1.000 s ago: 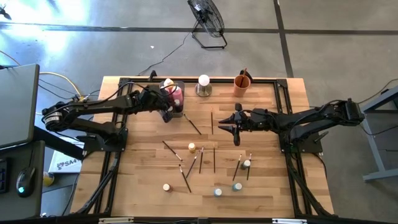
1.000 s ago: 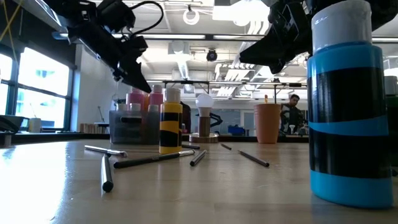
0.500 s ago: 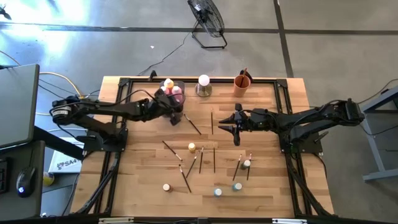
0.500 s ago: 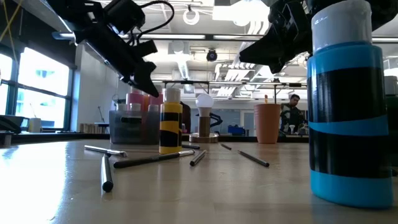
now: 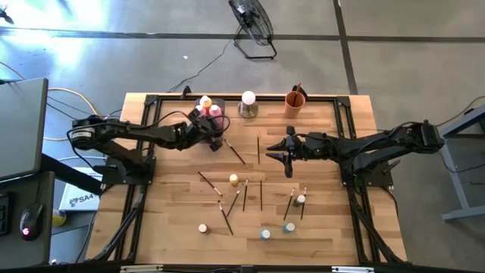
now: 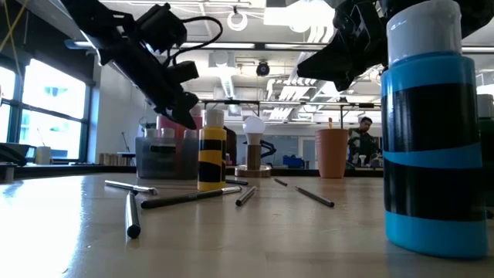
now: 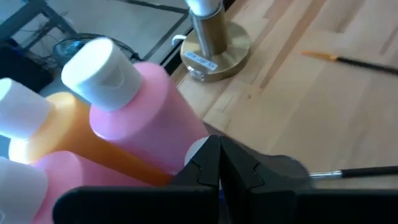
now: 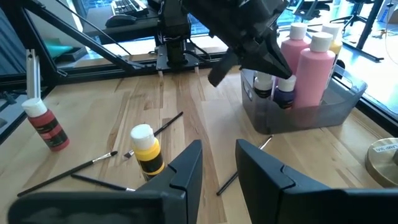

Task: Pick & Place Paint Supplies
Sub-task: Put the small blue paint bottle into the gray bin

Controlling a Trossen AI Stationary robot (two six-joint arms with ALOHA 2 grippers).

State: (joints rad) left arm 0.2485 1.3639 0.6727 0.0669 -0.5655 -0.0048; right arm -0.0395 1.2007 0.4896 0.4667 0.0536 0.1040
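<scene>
A grey tray [image 5: 222, 121] at the table's far left holds tall pink [image 7: 149, 118] and orange [image 7: 68, 134] paint bottles. My left gripper [image 5: 216, 143] hovers shut and empty at the tray's near right corner, tipped downward; in the left wrist view its fingers [image 7: 205, 168] meet just before the pink bottle. My right gripper [image 5: 274, 154] hangs open and empty over the table's middle. Thin brushes [image 5: 234, 152] and tiny bottles [image 5: 233, 180] lie loose on the wood toward the near edge.
A white ball on a metal base [image 5: 248, 101] and an orange cup [image 5: 295, 101] stand along the far edge. A black-banded blue bottle [image 6: 428, 131] stands right before the low camera. A black-banded yellow bottle [image 6: 210, 150] stands by several brushes.
My left gripper has gone down and toward the table's right edge, from beside the tray to its near right corner, tipping further downward. It has stayed shut.
</scene>
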